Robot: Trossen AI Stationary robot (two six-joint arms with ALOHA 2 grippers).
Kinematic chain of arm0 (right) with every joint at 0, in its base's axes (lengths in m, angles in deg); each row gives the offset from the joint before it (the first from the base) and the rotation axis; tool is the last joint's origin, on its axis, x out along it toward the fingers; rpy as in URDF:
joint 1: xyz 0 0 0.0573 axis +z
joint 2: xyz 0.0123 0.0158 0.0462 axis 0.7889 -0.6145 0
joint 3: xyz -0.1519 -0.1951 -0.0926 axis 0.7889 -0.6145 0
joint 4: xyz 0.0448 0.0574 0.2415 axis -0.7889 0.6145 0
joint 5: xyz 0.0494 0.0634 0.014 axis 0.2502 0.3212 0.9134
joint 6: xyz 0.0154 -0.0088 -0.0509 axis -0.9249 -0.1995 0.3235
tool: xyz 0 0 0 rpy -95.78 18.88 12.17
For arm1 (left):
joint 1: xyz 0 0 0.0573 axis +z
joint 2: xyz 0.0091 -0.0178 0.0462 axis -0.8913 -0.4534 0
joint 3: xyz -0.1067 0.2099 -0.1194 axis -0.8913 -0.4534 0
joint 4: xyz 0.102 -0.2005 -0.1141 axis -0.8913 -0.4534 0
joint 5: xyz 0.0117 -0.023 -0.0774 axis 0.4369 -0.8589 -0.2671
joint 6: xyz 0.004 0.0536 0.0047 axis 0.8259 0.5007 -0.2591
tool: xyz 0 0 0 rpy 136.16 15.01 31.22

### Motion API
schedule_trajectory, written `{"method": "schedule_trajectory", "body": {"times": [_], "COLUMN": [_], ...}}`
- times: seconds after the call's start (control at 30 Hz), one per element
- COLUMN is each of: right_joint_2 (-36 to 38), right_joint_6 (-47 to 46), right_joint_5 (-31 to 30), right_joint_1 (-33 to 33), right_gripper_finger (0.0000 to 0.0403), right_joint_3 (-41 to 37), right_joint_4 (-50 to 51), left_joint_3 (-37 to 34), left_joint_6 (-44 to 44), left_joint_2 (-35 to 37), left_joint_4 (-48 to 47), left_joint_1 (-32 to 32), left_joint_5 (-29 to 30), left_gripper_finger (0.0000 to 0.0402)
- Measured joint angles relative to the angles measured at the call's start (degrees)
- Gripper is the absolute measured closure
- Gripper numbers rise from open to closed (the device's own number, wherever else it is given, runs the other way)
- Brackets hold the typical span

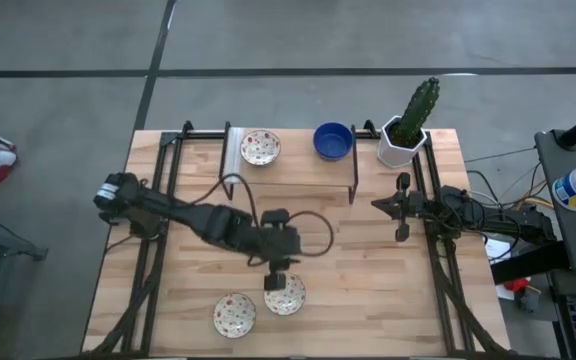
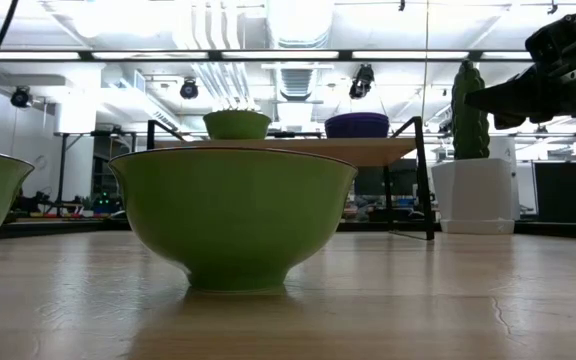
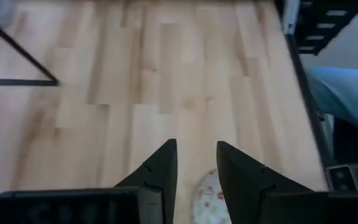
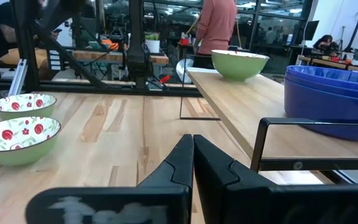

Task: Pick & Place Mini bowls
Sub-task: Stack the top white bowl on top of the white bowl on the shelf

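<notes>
On the table's near edge, forward of the raised shelf [image 1: 293, 170]: two speckled bowls [image 1: 285, 294], side by side. Left gripper [image 1: 274, 284] above one, fingers apart, empty. Right gripper [image 1: 401, 207] beside the shelf, fingers together. Bowls probably ceramic: rigid, light, slick, chippable; pinch at rim.

The left arm stretches diagonally across the surface, its left gripper [image 1: 275, 284] pointing down with fingers [image 3: 160, 168] parted, while the right gripper [image 1: 378, 205] waits aside, fingers pressed together.
</notes>
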Motion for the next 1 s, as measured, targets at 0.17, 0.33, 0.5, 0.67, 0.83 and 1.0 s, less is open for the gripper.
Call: {"method": "schedule_trajectory", "body": {"times": [0.17, 0.33, 0.5, 0.67, 0.83, 1.0], "right_joint_2": [0.00, 0.00, 0.00, 0.00, 0.00, 0.00], "right_joint_6": [0.02, 0.03, 0.05, 0.03, 0.03, 0.01], "right_joint_5": [0.00, 0.00, 0.00, 0.00, 0.00, 0.01], "right_joint_1": [0.00, 0.00, 0.00, 0.00, 0.00, 0.00], "right_gripper_finger": [0.0394, 0.0394, 0.0394, 0.0394, 0.0394, 0.0394], "right_joint_3": [-0.01, -0.01, 0.01, 0.00, -0.01, -0.01], "right_joint_4": [0.00, 0.00, 0.00, 0.00, 0.00, 0.00], "left_joint_3": [-6.10, -12.79, -17.01, -20.22, -20.92, -20.79], "left_joint_6": [-1.69, -5.33, -8.59, -10.58, -12.46, -11.92], "left_joint_2": [0.00, -0.02, -0.02, -0.02, -0.25, -1.72], "left_joint_4": [6.73, 14.45, 16.06, 19.38, 23.16, 23.16], "left_joint_1": [-2.86, -5.19, -7.44, -11.07, -14.74, -17.19], "left_joint_5": [0.00, 0.02, 1.26, 2.39, 6.68, 10.60], "left_gripper_finger": [0.0296, 0.0296, 0.0296, 0.0296, 0.0296, 0.0296]}}
